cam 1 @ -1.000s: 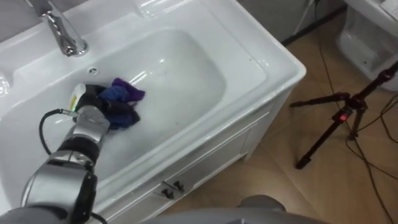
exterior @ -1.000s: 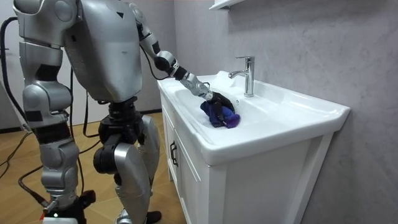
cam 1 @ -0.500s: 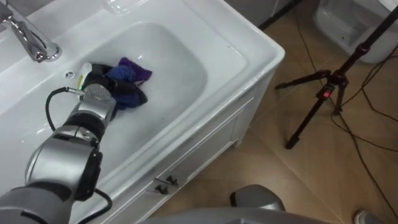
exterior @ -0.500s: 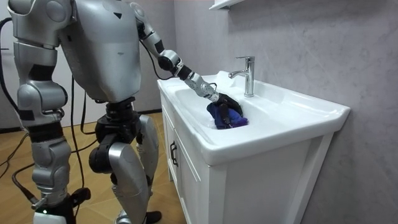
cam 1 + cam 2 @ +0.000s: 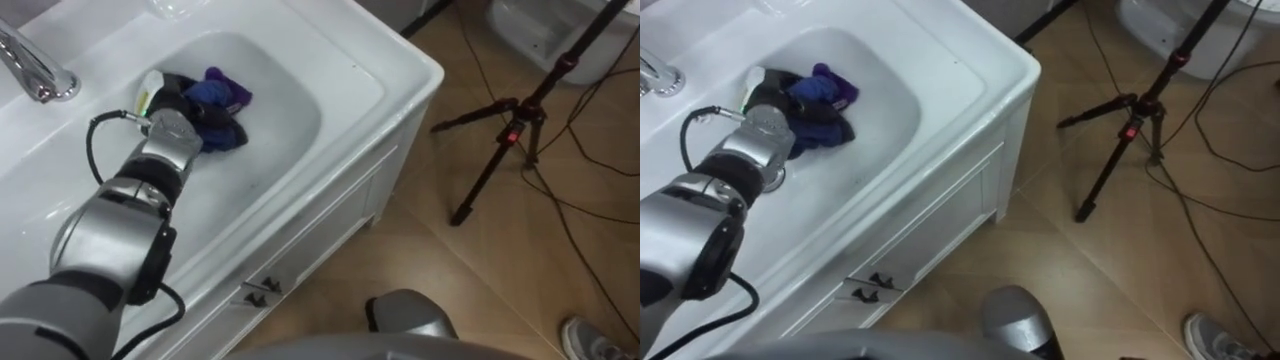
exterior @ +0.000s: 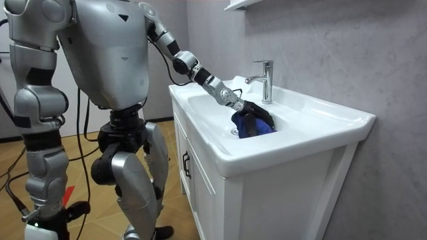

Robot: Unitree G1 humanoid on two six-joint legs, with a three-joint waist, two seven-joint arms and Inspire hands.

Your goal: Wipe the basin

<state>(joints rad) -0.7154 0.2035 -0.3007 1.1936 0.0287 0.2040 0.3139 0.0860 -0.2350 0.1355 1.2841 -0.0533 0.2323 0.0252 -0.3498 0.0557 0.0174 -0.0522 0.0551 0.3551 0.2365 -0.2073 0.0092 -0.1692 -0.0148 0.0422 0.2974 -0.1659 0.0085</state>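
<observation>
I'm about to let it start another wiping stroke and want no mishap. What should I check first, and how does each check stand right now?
1. Grip on the cloth: ok. The left hand has its fingers curled round the blue and purple cloth.
2. Cloth in contact with the basin: ok. It lies on the bowl's inner surface.
3. Cloth spread flat for good coverage: not ok. It is bunched in a lump.
4. Clearance from the faucet: ok. It stands apart from the hand, up on the rim.
5. Which parts of the bowl are already wiped: cannot tell.
6. Tripod out of the way: ok. It stands on the floor, apart from the basin.
</observation>
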